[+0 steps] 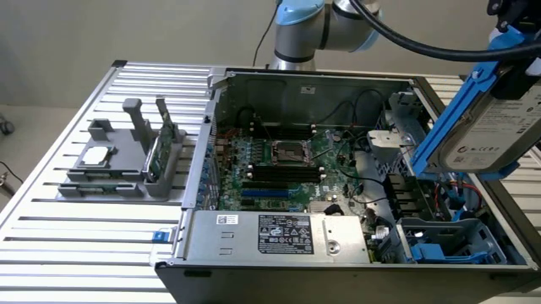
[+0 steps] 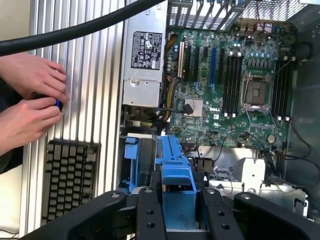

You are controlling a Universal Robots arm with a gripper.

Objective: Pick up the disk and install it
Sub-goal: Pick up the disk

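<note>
In the exterior view, the disk (image 1: 507,130) hangs tilted at the upper right of the frame. It is above the right end of the open computer case (image 1: 313,79) and well clear of the motherboard (image 1: 283,164). The gripper (image 1: 515,79) sits at its upper end.

In the wrist view, the two black fingers (image 2: 150,215) are pinched on the disk's blue carrier (image 2: 176,180), one on each side, above the open case. Beside the case, a person's hands (image 2: 30,75) are close together near a keyboard (image 2: 67,180).
</note>
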